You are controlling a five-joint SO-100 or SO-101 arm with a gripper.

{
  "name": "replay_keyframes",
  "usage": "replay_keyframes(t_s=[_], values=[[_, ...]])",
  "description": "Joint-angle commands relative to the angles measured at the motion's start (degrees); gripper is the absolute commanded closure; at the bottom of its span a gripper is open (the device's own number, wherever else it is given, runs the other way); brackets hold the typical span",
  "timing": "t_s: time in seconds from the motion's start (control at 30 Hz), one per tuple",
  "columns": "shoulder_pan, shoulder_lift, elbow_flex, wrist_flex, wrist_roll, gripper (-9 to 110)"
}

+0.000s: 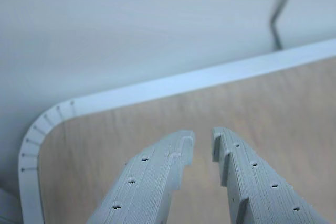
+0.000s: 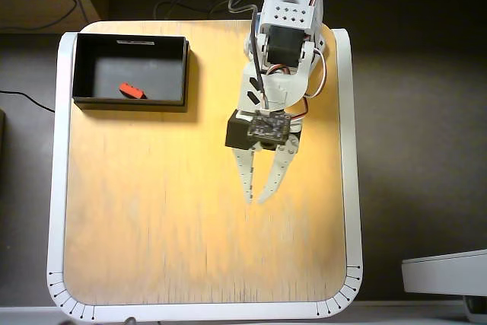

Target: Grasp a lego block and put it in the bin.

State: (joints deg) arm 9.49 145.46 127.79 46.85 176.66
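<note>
Ridged matt plastic fingers (image 1: 254,174), smooth pale wood-grain table (image 2: 167,211), white rim

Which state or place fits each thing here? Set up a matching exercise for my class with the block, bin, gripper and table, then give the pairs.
Things:
1. block
2. bin
3. gripper
4. table

States or places:
A. black, at the upper left corner of the table in the overhead view
B. light wood with a white rim
C. red-orange, lying inside the bin
D. empty, fingers slightly apart, over bare wood

Pairs: 1-C, 2-A, 3-D, 4-B
</note>
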Motion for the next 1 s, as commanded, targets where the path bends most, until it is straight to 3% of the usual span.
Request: replay_keyframes(t_s=[0.0, 0.27, 0.97], values=[[-3.3, 7.4, 6.0, -4.0, 1.0, 101], [-7.9, 20.0, 24.9, -10.4, 2.5, 101], [-9.1, 40.8, 52.6, -10.7, 4.3, 101]])
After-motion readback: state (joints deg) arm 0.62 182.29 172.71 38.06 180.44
